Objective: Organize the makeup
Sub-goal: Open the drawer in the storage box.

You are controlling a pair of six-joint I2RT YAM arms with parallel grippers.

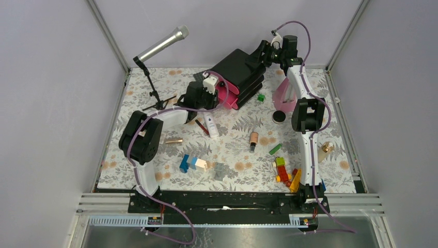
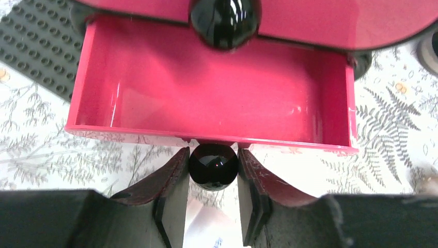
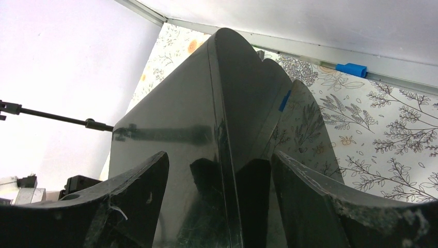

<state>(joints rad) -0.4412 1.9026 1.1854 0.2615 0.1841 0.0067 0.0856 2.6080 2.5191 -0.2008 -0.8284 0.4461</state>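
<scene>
A black organiser box [image 1: 238,70] with pink drawers stands at the back. My left gripper [image 1: 209,85] is shut on the round black knob [image 2: 213,166] of its middle pink drawer [image 2: 206,98], which is pulled open and empty. My right gripper [image 1: 268,51] is open, its fingers astride the box's back corner edge [image 3: 219,119]. On the mat lie a white tube [image 1: 210,124], a thin red pencil [image 1: 201,127], a rose-gold lipstick [image 1: 173,140], a peach bottle with a black cap [image 1: 253,139] and a round black compact [image 1: 279,117]. I cannot make out the brown palette.
A pink wedge-shaped metronome [image 1: 285,98] stands by the right arm. A microphone on a stand [image 1: 160,46] is at the back left. Plastic bricks lie at the front middle [image 1: 193,164] and front right [image 1: 286,173]. A small gold-capped bottle [image 1: 325,150] is at the right edge.
</scene>
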